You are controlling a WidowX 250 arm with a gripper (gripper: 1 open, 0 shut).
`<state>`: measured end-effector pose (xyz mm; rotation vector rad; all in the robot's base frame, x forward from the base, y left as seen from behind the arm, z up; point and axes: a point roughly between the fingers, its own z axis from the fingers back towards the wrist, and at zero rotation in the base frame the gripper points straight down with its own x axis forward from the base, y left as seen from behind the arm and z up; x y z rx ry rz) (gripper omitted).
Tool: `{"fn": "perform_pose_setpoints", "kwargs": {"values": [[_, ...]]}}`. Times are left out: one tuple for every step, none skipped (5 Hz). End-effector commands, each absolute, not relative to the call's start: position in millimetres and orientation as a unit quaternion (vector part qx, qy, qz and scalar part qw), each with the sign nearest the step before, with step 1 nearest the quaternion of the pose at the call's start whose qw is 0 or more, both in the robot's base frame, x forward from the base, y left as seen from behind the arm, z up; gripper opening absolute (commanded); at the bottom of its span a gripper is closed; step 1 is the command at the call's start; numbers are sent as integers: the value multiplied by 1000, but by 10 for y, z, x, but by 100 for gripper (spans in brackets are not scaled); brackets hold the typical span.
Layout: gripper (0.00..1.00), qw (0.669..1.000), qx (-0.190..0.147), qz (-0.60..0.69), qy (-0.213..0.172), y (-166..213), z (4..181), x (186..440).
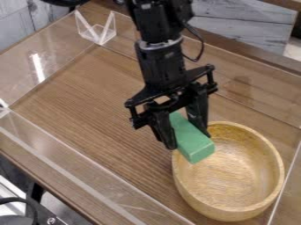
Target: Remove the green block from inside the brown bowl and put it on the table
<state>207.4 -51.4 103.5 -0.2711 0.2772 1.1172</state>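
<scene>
My gripper (174,134) hangs over the left rim of the brown bowl (241,176), its black fingers shut on the green block (192,141). The block is a bright green bar, tilted, with its lower end sticking out below the fingers at about rim height. It is lifted clear of the bowl's floor. The bowl sits at the front right of the table (94,97), and its inside shows bare wood grain.
Low clear acrylic walls (47,66) border the tabletop on the left and front. A small clear acrylic stand (97,29) sits at the back left corner. Bare wood stretches left of the bowl.
</scene>
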Motion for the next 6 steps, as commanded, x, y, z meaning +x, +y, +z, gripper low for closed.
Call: {"fn": "perform_pose_setpoints", "kwargs": {"values": [[0, 830, -148, 526, 108, -444, 1173, 2137], [0, 829, -148, 527, 114, -384, 1156, 2119], [0, 830, -147, 525, 120, -334, 1140, 2100], [0, 831, -148, 521, 125, -298, 1127, 2094], [0, 833, -149, 516, 130, -277, 1107, 2089], [0, 834, -150, 513, 135, -263, 1089, 2085]]}}
